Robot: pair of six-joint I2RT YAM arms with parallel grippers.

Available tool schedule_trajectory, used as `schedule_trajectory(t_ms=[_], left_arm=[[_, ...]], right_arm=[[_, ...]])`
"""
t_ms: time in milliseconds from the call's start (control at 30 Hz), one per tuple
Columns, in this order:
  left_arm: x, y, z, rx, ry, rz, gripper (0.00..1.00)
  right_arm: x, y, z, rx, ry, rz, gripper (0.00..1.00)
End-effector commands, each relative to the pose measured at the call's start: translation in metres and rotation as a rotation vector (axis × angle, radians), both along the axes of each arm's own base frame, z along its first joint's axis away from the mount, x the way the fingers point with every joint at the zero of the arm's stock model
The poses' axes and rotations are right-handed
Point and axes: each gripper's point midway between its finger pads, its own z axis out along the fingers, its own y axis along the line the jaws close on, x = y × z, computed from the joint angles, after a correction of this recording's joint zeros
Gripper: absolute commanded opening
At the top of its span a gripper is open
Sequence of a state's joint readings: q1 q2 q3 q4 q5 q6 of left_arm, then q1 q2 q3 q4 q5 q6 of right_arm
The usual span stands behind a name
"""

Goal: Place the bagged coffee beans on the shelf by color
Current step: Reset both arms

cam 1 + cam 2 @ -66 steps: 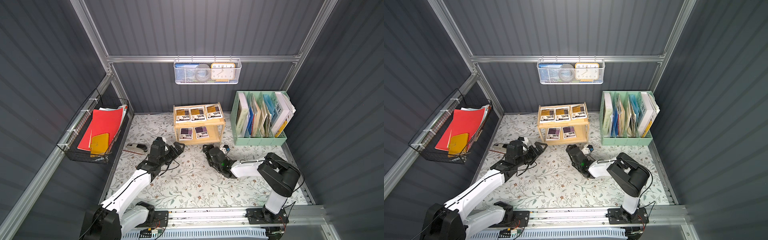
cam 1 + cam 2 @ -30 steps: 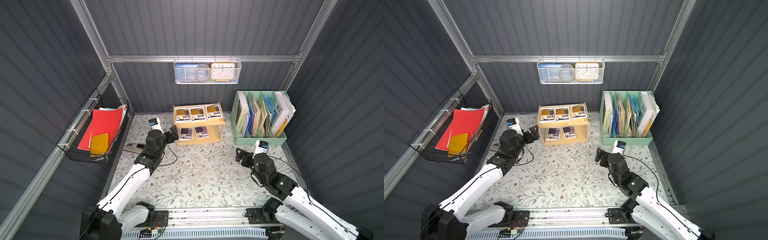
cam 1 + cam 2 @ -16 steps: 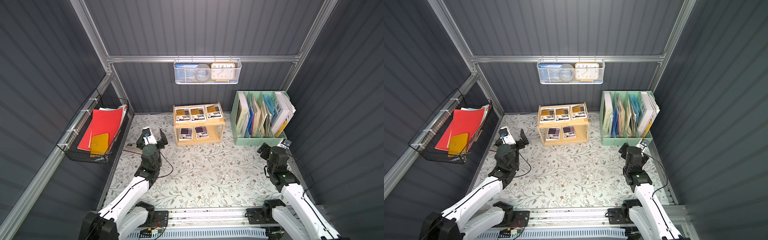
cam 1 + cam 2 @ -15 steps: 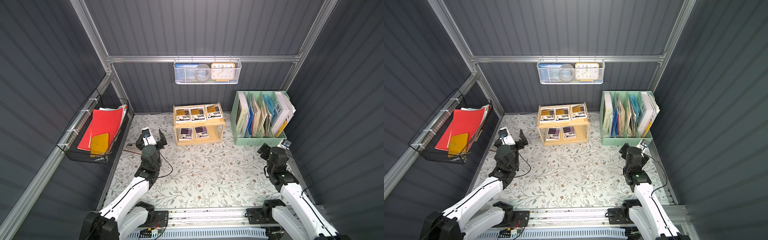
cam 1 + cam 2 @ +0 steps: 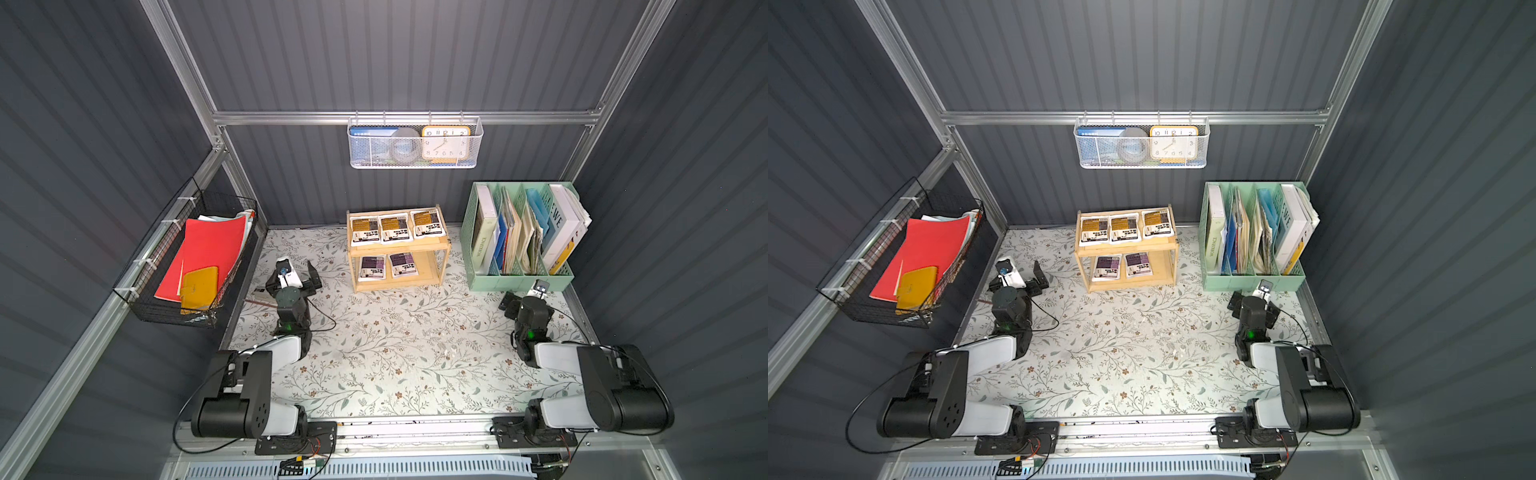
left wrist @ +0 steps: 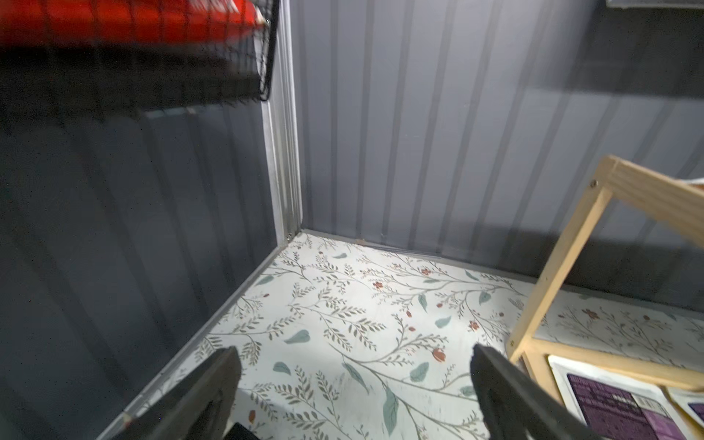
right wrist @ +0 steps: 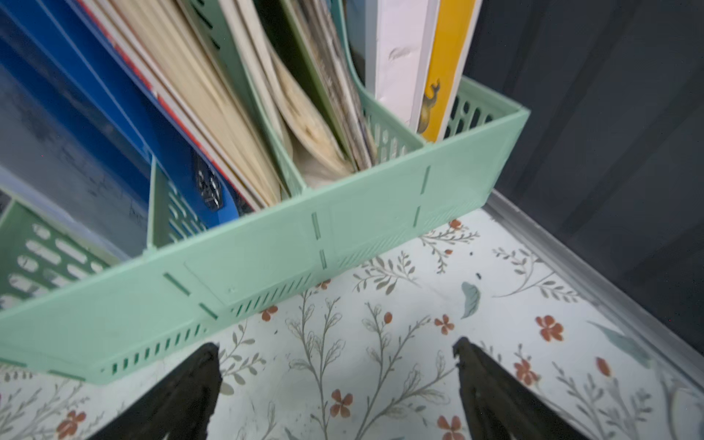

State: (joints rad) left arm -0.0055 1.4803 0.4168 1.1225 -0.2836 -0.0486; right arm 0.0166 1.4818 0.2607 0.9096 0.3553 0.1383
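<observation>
Pouches sit sorted already. Going leftward, the left pincer gapes wide and empty beside the shelf: yellow-orange bagged coffee beans fill its top tray, purple ones the lower tier. Right pincer, equally spread, holds nothing.

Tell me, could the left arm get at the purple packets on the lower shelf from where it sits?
Probably yes. The left hand is open and empty, beside the wooden shelf, whose front is open. Nothing lies between it and the purple packets.
</observation>
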Motion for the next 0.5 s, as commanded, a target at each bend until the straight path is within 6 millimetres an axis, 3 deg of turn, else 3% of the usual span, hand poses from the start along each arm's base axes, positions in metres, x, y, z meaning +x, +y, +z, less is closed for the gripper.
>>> schedule_trajectory(t_ms=[0, 167, 300, 467], left_arm=[[0.007, -0.009, 0.006, -0.009, -0.102, -0.067, 1.00], [0.021, -0.011, -0.020, 0.002, -0.047, -0.109, 1.00], [0.033, 0.002, -0.028, -0.063, 0.001, -0.178, 1.00], [0.032, 0.009, -0.031, -0.075, 0.003, -0.139, 1.00]], right_arm=[[0.021, 0.021, 0.031, -0.034, -0.190, 0.138, 0.99], [0.032, 0.022, 0.022, -0.005, -0.061, 0.153, 0.99], [0.041, 0.022, 0.019, 0.004, -0.041, 0.162, 0.99], [0.041, 0.025, 0.021, -0.009, -0.057, 0.187, 0.99]])
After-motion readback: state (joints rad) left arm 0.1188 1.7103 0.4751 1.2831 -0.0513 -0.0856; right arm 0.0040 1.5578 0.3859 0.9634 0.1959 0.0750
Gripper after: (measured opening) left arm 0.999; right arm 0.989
